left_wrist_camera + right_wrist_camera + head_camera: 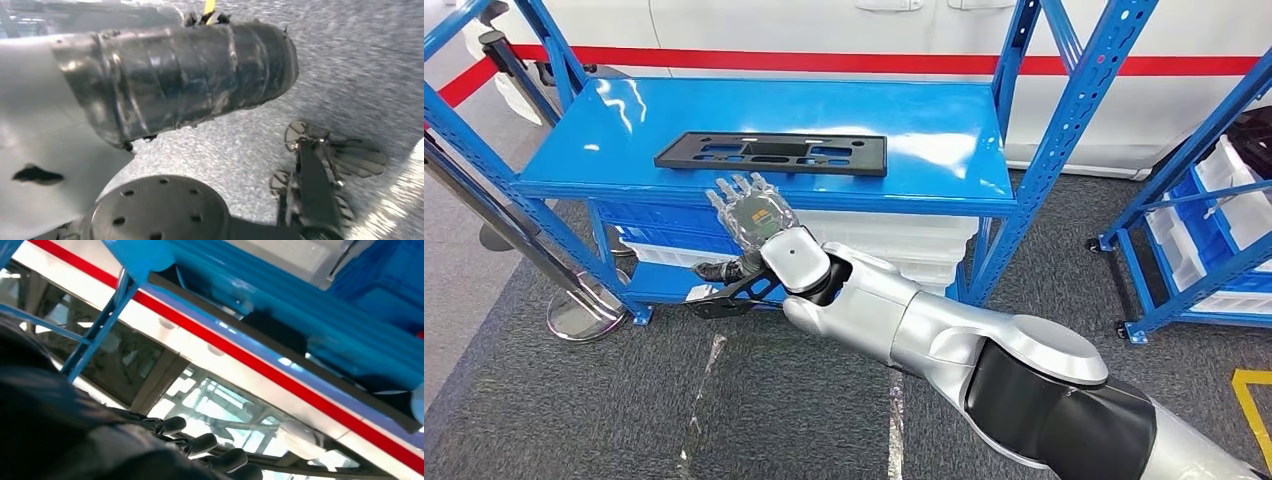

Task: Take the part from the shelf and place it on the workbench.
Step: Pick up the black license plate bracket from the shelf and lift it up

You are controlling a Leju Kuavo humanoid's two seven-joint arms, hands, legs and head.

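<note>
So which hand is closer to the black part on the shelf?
The right hand: it is raised, fingers spread, just in front of the black part. The left hand hangs down over the carpet, far from it.

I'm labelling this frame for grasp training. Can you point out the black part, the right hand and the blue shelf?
black part (771,153), head view: middle of the flat plate.
right hand (752,210), head view: back of the hand.
blue shelf (944,150), head view: bare top surface.
</note>
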